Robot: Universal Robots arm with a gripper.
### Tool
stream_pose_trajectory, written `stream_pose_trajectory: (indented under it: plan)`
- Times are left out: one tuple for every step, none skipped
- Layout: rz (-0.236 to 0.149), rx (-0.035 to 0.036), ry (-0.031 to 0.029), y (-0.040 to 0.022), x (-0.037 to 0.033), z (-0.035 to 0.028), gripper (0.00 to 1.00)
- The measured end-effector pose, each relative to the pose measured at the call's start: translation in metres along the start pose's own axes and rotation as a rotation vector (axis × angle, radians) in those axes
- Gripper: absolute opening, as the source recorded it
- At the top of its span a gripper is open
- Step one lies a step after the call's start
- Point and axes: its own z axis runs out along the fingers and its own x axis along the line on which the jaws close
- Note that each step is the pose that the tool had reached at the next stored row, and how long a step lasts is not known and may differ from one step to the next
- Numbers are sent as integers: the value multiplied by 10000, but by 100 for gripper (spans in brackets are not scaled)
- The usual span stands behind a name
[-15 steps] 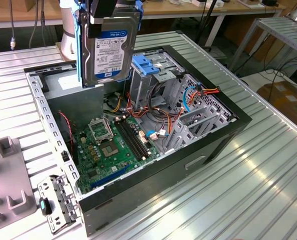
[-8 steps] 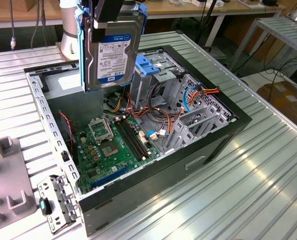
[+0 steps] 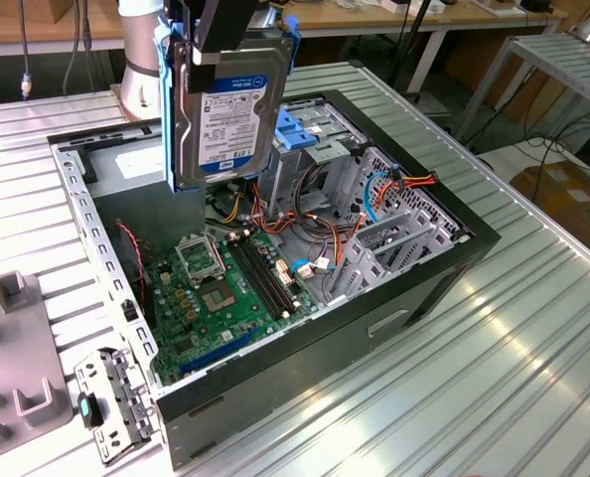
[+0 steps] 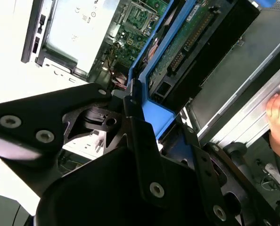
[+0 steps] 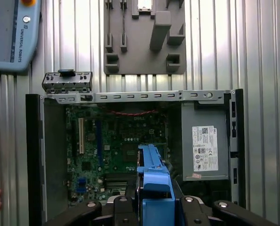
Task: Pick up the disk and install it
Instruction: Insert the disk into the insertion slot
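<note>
The arm (image 3: 141, 42) stands upright at the exterior view's upper left, its pale base section vertical. The end effector (image 3: 227, 40) points straight down, black fingers (image 4: 137, 141) closed on the blue-framed top edge of the disk (image 3: 225, 114) (held upright, label toward the exterior camera). In the first wrist view its dark body (image 5: 154, 209) flanks that frame.

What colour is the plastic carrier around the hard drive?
Blue plastic carrier framing the flat metal hard drive; exterior view shows it best.

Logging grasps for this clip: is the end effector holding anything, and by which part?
The end effector holds the disk by its upper end, clamped on the blue carrier, above the case.
</note>
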Motion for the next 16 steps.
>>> stream_pose_trajectory:
  plan:
    - [1,0,12,-1,10,1,37]
    - [1,1,20,-6,16,1,37]
    - [1,0,27,-11,20,1,37]
    - [1,0,34,-19,22,1,37]
    - [2,0,37,-24,24,2,37]
    - [1,2,42,-38,27,4,37]
    - [1,2,47,-49,28,5,37]
    - [1,1,54,-59,28,4,37]
    - [2,1,62,-79,29,5,37]
    - [2,2,70,-106,29,6,37]
    - [2,2,75,-121,30,7,37]
    - [2,2,80,-138,30,7,37]
    - [2,2,86,-163,30,9,37]
    - [2,2,91,-180,31,9,37]
    - [3,3,95,-196,31,10,37]
    - [3,3,99,-214,31,11,37]
